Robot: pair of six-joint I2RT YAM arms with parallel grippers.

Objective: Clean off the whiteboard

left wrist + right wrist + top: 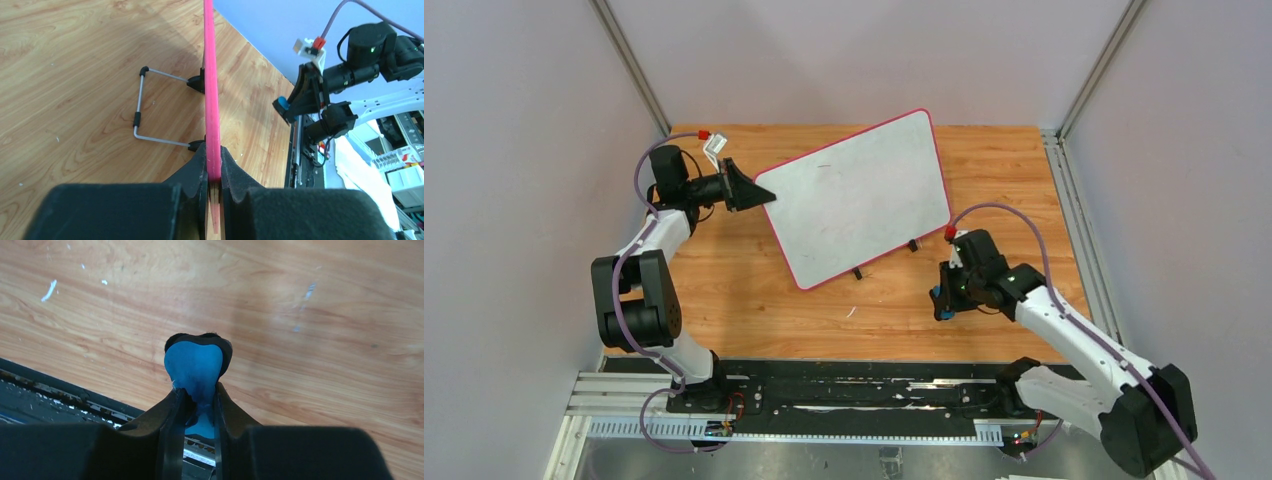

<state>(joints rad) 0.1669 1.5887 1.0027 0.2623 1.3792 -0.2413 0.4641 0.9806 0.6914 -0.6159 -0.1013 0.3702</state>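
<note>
A: Whiteboard (856, 197) status?
B: Propped up at an angle on its wire stand (150, 107), far centre of the table (754, 300). Surface looks nearly clean, only a faint mark near the top.
A: Left end effector (759, 189)?
B: Clamped on the board's left pink rim (212, 90), fingers (197, 172) pressed on both sides.
A: Right?
B: Right end effector (941, 300) is closed on the blue eraser (195, 365), low over the table, near the board's lower right corner, not touching it.
</note>
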